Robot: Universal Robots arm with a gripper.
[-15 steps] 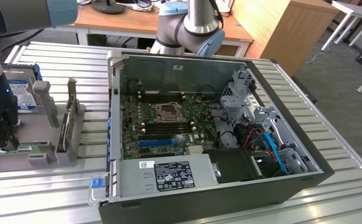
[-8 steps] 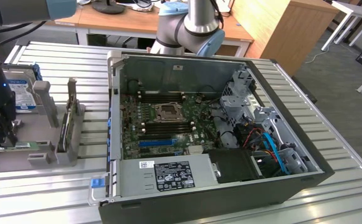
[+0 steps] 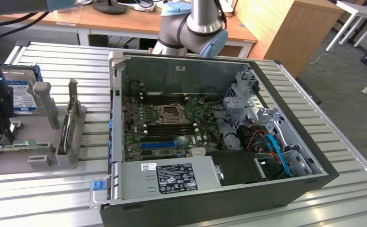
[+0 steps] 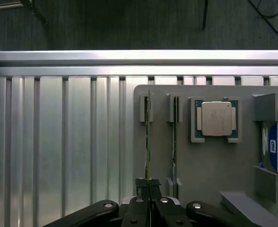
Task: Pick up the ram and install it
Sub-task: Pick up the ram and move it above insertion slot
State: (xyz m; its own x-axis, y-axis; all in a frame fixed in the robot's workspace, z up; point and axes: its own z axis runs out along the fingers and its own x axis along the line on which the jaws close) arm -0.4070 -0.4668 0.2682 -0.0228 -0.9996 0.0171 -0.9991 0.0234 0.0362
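1. Ram [image 4: 148,137] is standing on its long edge in a slotted holder on the grey tray [image 4: 210,165]. The pincer [image 4: 149,183] is sitting almost fully shut on the ram's near end, with one fingertip pressing each face of the thin board.
2. A second stick [image 4: 174,142] is standing in the neighbouring holder, between the gripped ram and the processor chip [image 4: 217,118]. A hard drive [image 4: 277,149] is lying beyond the chip.
3. The pick-up appears to be the step in hand. The grip looks made, but the ram is resting in its holder, not yet lifted, and nothing of the install is showing as done.
4. Judging from the narrow holder and the close neighbour, the next move is calling for a straight, untwisted pull out of the slots, with the board kept square in the grip.
5. The open computer case [image 3: 170,75] is lying on its side, well apart from the tray, toward the exterior view's right. Its motherboard [image 3: 170,127] is facing up, and a bright-blue slot [image 3: 158,143] is showing on it.
6. The bench [image 4: 58,142] is ribbed bare metal, and it is catching strong glare along its far rail.
7. Dark carpet [image 4: 129,23] is showing beyond the bench edge, and wooden desks [image 3: 108,21] are standing behind the case.
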